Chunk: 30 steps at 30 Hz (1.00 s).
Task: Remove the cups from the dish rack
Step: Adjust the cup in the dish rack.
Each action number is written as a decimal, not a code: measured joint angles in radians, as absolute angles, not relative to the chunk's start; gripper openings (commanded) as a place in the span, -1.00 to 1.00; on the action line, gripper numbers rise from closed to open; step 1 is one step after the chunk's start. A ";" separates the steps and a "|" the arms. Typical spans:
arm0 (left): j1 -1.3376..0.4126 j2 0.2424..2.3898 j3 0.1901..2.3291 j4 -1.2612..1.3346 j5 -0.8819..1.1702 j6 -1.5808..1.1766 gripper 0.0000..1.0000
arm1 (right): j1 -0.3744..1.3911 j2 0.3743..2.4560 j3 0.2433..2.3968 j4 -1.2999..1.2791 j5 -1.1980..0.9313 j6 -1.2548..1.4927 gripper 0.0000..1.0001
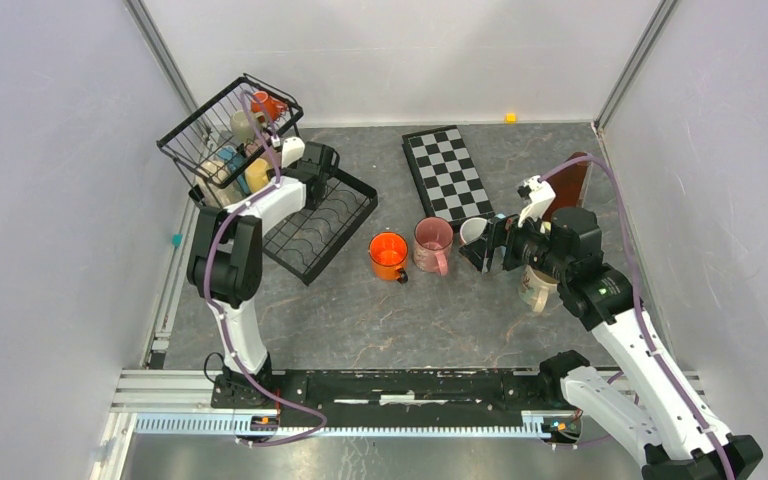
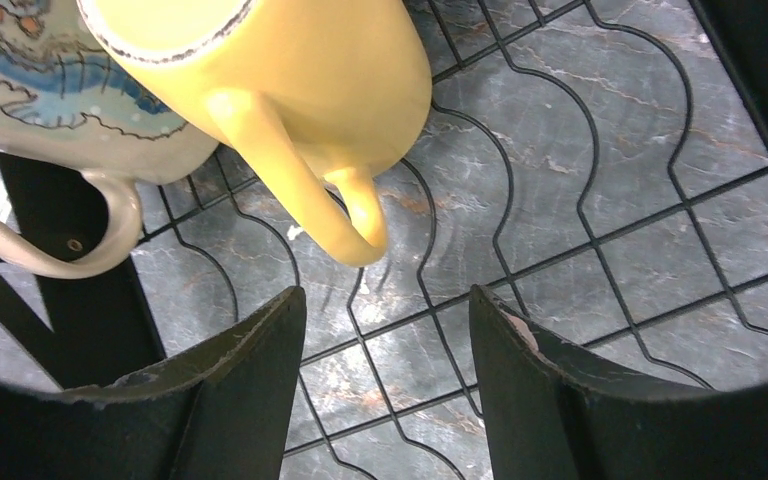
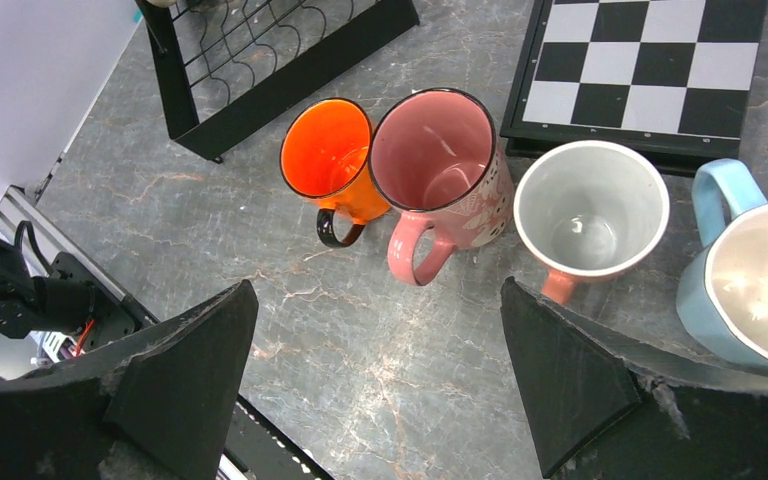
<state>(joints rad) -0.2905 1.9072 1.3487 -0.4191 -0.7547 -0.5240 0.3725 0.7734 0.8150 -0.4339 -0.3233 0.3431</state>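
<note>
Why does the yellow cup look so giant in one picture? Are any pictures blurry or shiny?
Left wrist view: the yellow cup sits right by the lens, so it looks huge and slightly soft. Right wrist view: sharp, with a little shine inside the orange cup. Top view: even light, faint shadows, and everything in the rack looks tiny.

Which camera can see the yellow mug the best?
The left wrist view. The glossy yellow ceramic mug fills the top of it, close up, curved handle plain to see. The top external view shows that mug only as a small yellow patch in the black wire dish rack. The right wrist view misses it.
</note>
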 measured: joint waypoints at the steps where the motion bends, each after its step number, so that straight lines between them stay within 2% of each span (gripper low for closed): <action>1: -0.291 1.916 1.360 -0.431 -0.762 -0.512 0.34 | 0.373 0.773 0.813 -0.431 -0.327 0.343 0.96; 15: -0.291 1.994 1.422 -0.462 -0.859 -0.354 0.25 | 0.373 0.759 0.796 -0.414 -0.349 0.313 0.96; 30: -0.288 2.000 1.410 -0.379 -0.862 -0.282 -0.23 | 0.373 0.736 0.728 -0.402 -0.359 0.286 0.96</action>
<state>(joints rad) -0.2882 2.0003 1.4097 -0.3790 -0.8619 -0.2821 0.3725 0.7364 0.7277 -0.4015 -0.3588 0.2863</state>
